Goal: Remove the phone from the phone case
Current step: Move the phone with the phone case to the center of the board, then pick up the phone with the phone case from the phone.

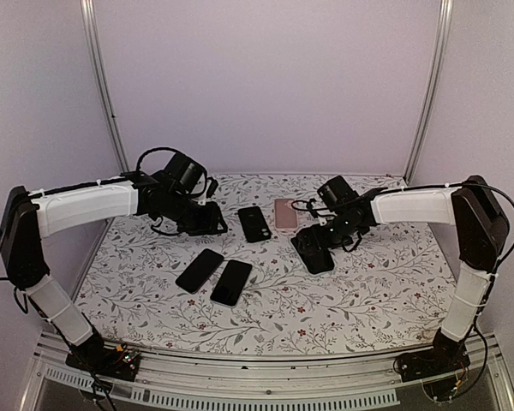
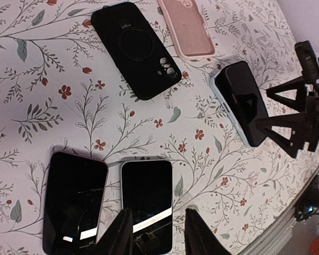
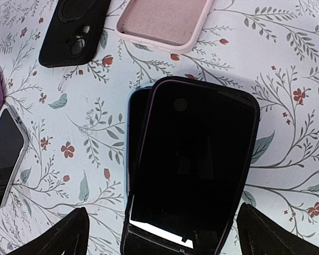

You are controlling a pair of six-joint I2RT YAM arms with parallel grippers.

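Right claw (image 3: 162, 223), fingers spread wide and gripping nothing, straddling the glossy dark phone (image 3: 194, 164), flat on the floral tabletop (image 3: 287, 133) right of centre, skewed in its phone case (image 3: 134, 133), one long case edge peeking out beside it. Left claw (image 2: 158, 218), fingers also apart and empty, near a purple-edged handset (image 2: 74, 202) and a pale-edged handset (image 2: 146, 204) lying side by side. Farther back: black case (image 2: 135, 48), back up; pink case (image 2: 186, 26), hollow side up.

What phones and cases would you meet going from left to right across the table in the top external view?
In order: dark bare phone with a purple rim → dark bare phone with a silver rim → black soft case → pink soft case → dark phone askew in its case.
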